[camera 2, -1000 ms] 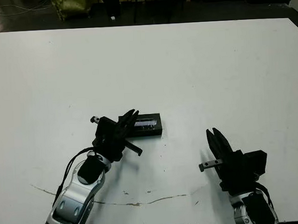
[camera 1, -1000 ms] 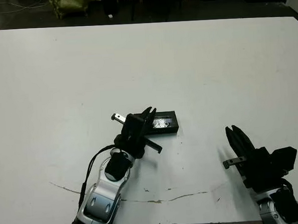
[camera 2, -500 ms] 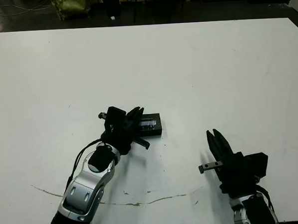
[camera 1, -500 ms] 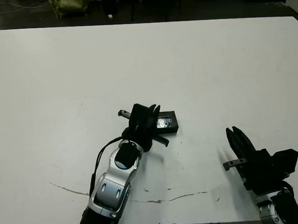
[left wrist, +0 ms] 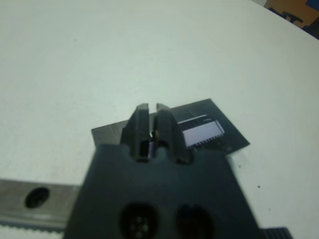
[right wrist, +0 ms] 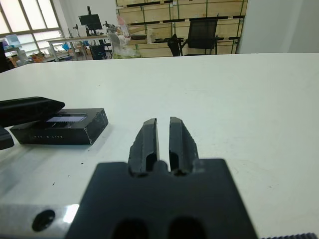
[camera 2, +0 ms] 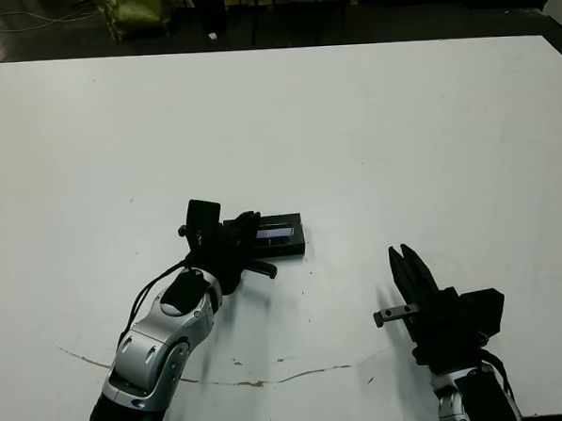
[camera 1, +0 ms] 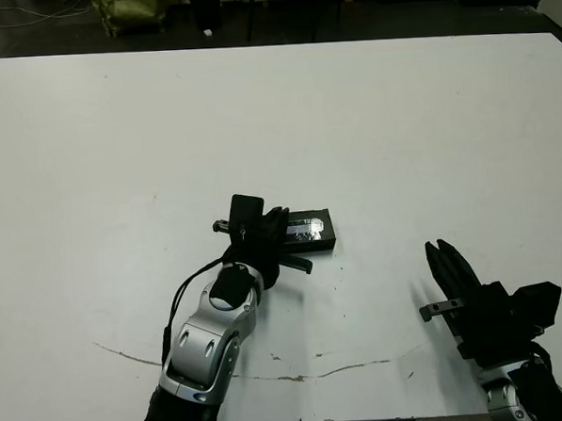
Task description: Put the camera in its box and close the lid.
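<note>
Lid and box are seen together as one closed black case lying flat near the middle of the white desk, the silvery strip facing up. The camera is not seen anywhere; whether it lies inside the case cannot be told. The left gripper is placed over the case's left end, its fingers drawn almost together with only a thin slit between them, and nothing is seen held in them; from the left wrist view they lie above the lid, though contact cannot be confirmed. That end of the case is hidden from the head views by the gripper's body and arm. The right gripper is held well apart from the case, near the desk's front right, its fingers nearly closed with a narrow gap and nothing between them. A faint brownish streak is marked on the desk near the front edge, and a few small dark specks are scattered by the case. Chairs and shelving are visible beyond the desk in the right wrist view.
</note>
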`<control>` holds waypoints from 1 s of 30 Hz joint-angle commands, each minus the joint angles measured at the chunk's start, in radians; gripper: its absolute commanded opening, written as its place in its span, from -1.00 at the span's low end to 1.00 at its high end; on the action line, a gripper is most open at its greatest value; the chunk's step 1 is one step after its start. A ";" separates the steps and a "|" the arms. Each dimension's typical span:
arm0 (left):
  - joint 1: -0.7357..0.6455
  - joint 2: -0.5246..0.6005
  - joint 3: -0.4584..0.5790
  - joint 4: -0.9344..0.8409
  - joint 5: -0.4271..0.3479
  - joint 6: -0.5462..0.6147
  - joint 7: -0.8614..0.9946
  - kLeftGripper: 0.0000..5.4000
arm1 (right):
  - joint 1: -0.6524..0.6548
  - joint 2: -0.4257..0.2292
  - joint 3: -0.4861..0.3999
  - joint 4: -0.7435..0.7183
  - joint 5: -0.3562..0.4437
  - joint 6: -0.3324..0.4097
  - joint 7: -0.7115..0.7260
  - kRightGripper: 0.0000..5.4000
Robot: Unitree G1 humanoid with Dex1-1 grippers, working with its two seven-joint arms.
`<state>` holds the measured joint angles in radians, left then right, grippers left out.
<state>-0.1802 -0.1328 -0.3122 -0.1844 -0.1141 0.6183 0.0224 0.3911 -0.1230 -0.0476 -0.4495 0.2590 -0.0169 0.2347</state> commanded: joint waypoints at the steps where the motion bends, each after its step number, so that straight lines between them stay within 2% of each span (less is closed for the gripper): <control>1: 0.073 -0.014 -0.017 0.075 0.006 0.072 0.005 -0.99 | 0.008 -0.002 0.000 0.023 -0.005 0.004 0.002 -1.00; 7: 0.064 -0.001 -0.015 0.120 0.025 0.053 0.002 -0.99 | 0.012 0.000 0.004 0.003 -0.009 0.028 -0.015 -1.00; 12: 0.075 -0.009 0.012 0.065 0.007 0.047 0.004 -0.99 | 0.011 -0.001 0.004 0.007 -0.015 0.018 -0.016 -1.00; 16: 0.120 0.029 0.022 -0.078 -0.018 -0.091 -0.053 -0.99 | 0.016 0.000 0.004 -0.012 -0.016 0.037 -0.027 -1.00; 20: 0.153 0.094 0.061 -0.242 -0.007 -0.235 -0.110 -0.99 | 0.003 -0.001 -0.001 0.013 -0.006 0.007 -0.008 -1.00; 25: 0.196 0.160 0.168 -0.381 -0.043 -0.369 -0.164 -0.99 | -0.021 0.000 -0.012 0.059 0.009 -0.033 0.019 -1.00; 30: 0.250 0.207 0.299 -0.391 -0.085 -0.538 -0.213 -0.99 | -0.044 -0.001 -0.022 0.070 0.012 -0.046 0.023 -1.00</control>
<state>0.0450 0.0531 -0.0399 -0.5875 -0.1932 0.1062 -0.1791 0.3478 -0.1200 -0.0580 -0.3996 0.2645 -0.0572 0.2527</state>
